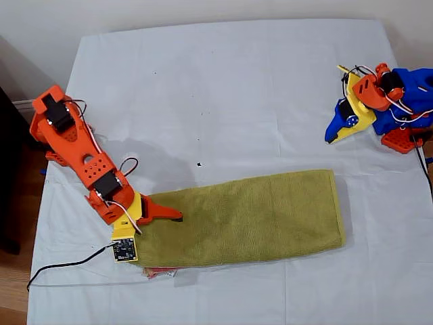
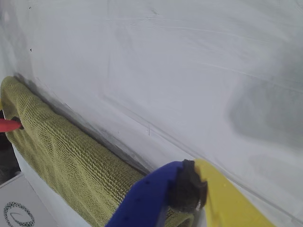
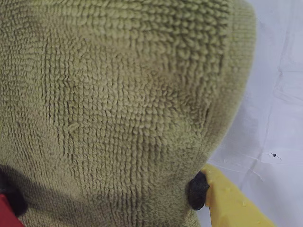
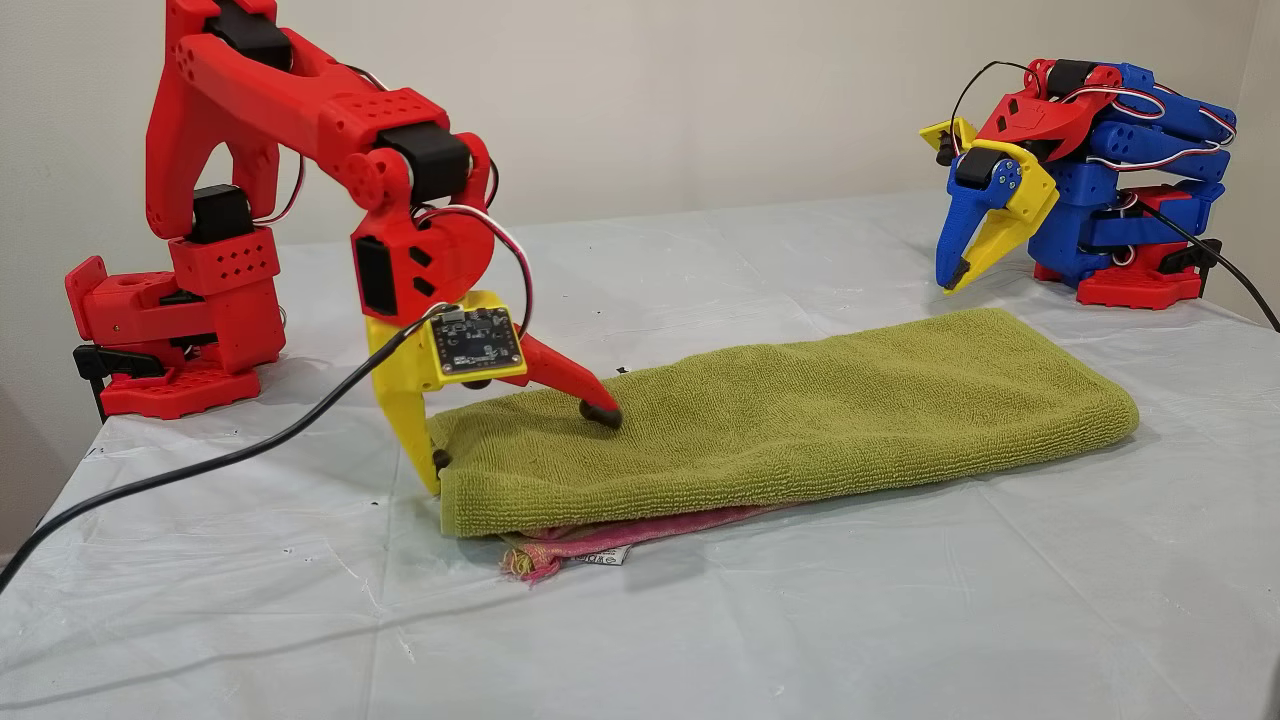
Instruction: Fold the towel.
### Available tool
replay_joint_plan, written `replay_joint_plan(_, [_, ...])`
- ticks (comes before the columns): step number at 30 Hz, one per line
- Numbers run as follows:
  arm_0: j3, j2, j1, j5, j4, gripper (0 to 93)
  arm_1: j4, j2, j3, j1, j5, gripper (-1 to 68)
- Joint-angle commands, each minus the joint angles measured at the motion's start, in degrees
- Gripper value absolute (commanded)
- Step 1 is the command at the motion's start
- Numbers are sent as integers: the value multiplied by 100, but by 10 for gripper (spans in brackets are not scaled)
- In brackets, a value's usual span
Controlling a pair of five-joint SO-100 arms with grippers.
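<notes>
Olive-green towel (image 1: 250, 217) lying folded into a long, narrow strip on the white-covered surface (image 1: 223, 88), toward the near edge in the exterior view and running from that view's left toward its right. Upper layer plain green terry. Pink-red hem (image 4: 590, 548) and a small white tag (image 4: 606, 556) peeking out from under the strip's end beside the red arm, seen in the other view.

My second pincer (image 4: 515, 440), on the red arm at the exterior view's left, spread wide over that end of the towel: red finger (image 4: 598, 410) resting tip-down on the top layer, yellow finger (image 4: 410, 440) standing against the towel's end edge, tip near the surface. Not closed on the cloth. Green terry filling most of the second wrist view, a strip of white cover to one side.

My first pincer (image 4: 958, 278), on the blue arm folded back at the exterior view's right, pressed together, blue and yellow fingers meeting at their tips and gripping nothing. Held above the surface, apart from the towel's far end, pointing down toward it.

Black cable (image 1: 61, 264) trailing from the second pincer's camera board across the surface toward the exterior view's lower left.
</notes>
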Motion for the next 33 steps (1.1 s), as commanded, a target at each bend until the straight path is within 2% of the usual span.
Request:
replay_joint_plan(1, [-352,431,-185,9,53,637,9,1274,554,26,-26,1])
replay_joint_plan(7, [-255,475,-176,-35,9,554,9,1274,554,26,-26,1])
replay_joint_plan(12, [-149,475,-167,-141,-132,441,9,1274,554,26,-26,1])
replay_joint_plan(28, [141,422,-97,-343,-492,409,9,1274,554,26,-26,1])
replay_joint_plan(31, [202,413,-88,-378,-598,319,9,1274,554,26,-26,1])
replay_joint_plan(33, [202,422,-114,-422,-615,167,9,1274,554,26,-26,1])
